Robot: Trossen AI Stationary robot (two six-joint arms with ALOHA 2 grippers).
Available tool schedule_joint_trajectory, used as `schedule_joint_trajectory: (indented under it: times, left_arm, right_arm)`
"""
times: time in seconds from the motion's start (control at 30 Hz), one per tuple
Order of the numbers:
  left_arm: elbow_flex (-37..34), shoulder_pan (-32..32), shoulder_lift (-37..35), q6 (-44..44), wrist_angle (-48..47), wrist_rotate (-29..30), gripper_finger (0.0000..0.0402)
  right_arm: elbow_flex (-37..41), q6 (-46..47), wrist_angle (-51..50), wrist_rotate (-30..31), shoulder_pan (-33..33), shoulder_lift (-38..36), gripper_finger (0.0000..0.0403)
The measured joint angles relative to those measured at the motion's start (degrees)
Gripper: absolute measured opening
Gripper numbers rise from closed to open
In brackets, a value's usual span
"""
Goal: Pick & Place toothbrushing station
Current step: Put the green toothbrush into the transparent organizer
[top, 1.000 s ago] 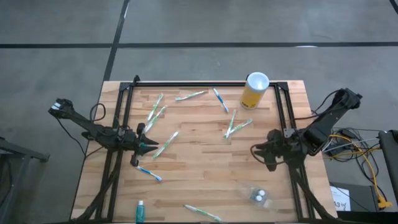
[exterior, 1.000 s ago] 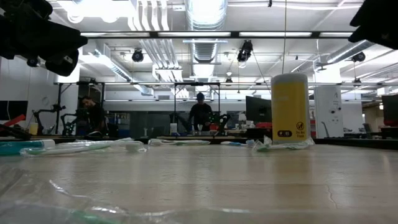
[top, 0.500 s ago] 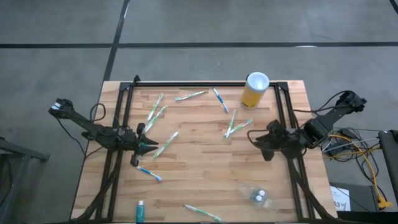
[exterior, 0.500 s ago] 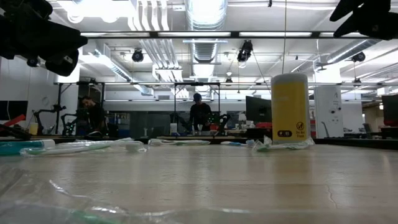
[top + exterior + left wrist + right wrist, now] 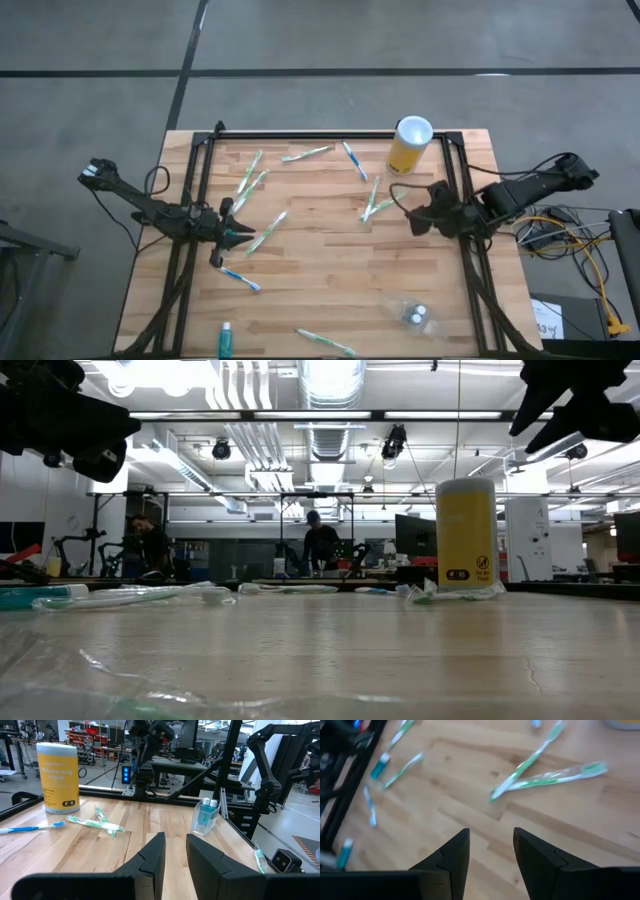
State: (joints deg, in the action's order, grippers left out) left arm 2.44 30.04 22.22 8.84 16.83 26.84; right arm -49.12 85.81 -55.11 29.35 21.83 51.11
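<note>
Nearest the front edge lies the clear cup point(image 5: 412, 314), standing upright by the look of it, with two white-capped tubes inside; a teal tube point(image 5: 227, 338) and a green toothbrush point(image 5: 325, 342) sit along the same edge, with a blue toothbrush point(image 5: 240, 278) just behind them. Of these, only the blue toothbrush is close to either arm.

Mid-table, the left gripper point(image 5: 232, 236) waits on its side of the table, jaws parted a little and holding nothing, with a green toothbrush point(image 5: 266, 232) just beside its tip.

Across from it, the right gripper point(image 5: 412, 213) hovers above the wood, fingers point(image 5: 456, 851) spread with bare table between them, empty. What matters for the coming move is the crossed pair of toothbrushes point(image 5: 379, 201) lying just ahead of it and a little toward the far side. The long axes of the pair run at a slant, fanning apart towards the yellow canister point(image 5: 409, 145). This arm is much the nearer to them, so I would guess it goes for one of the pair, turning its wrist to close across a handle.

Farther back, more brushes are scattered along the far rail point(image 5: 330, 134).
</note>
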Motion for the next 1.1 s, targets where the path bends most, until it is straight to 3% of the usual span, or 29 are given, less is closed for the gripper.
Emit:
schedule_joint_trajectory:
  times: [0.2,0.7,1.1]
  left_arm:
    - [0.0,0.0,0.0,0.0,0.0,0.0,0.0083]
    - [0.0,0.0,0.0,0.0,0.0,0.0,0.0083]
    - [0.0,0.0,0.0,0.0,0.0,0.0,0.0083]
  right_arm:
    - [0.0,2.7,-0.1,-1.1,-8.1,1.4,0.0151]
    - [0.0,1.8,3.5,-14.3,-28.4,9.5,0.0155]
    - [0.0,0.3,3.4,-23.3,-39.1,18.1,0.0148]
